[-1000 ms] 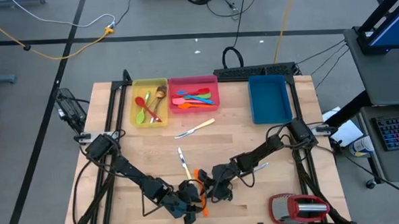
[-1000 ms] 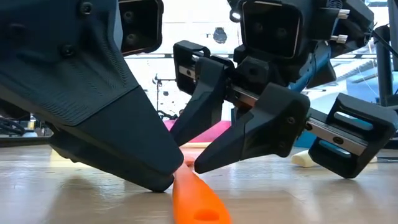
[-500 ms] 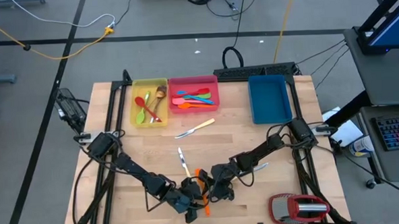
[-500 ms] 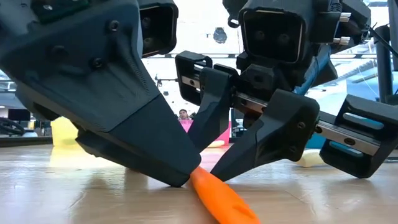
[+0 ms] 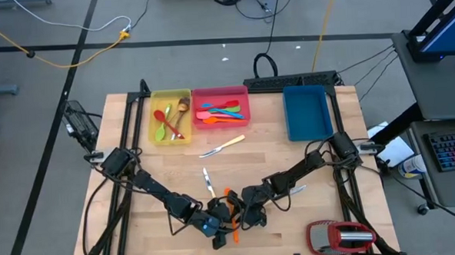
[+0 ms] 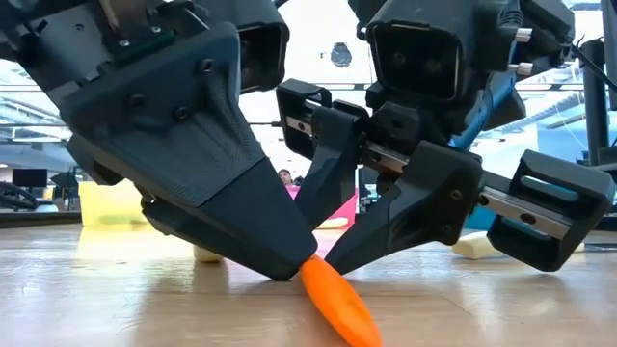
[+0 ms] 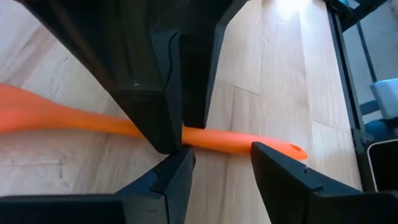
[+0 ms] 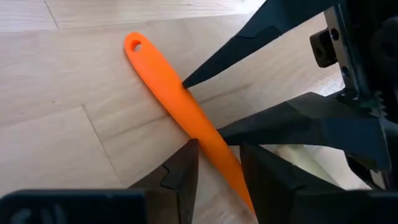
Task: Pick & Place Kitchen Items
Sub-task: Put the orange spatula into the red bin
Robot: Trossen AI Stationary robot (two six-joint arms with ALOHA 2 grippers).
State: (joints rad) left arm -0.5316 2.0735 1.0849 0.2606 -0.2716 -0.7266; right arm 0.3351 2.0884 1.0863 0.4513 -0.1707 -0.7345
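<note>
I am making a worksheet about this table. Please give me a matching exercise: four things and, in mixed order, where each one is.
Things:
1. orange spatula
2. blue tray
3. cream-handled knife
4. red-and-silver gadget

Places:
A. table's near right corner
B. between both hands, near edge
C. far right, nothing inside
D. bare wood near the pink tray

Pairs: 1-B, 2-C, 3-D, 4-A

Left pincer (image 7: 221,163) over an orange spatula (image 7: 74,117) on the wooden surface (image 7: 273,74).

The pincer's two dark fingers (image 7: 163,180) stood apart, with the slim orange handle lying crosswise just beyond their tips, its holed end sitting past one finger. Directly ahead, the other arm's dark fingers (image 7: 160,81) came down onto the same handle from the opposite side, parted around it. The spatula's wider orange blade stretched away to one side, flat on the pale planks.
</note>
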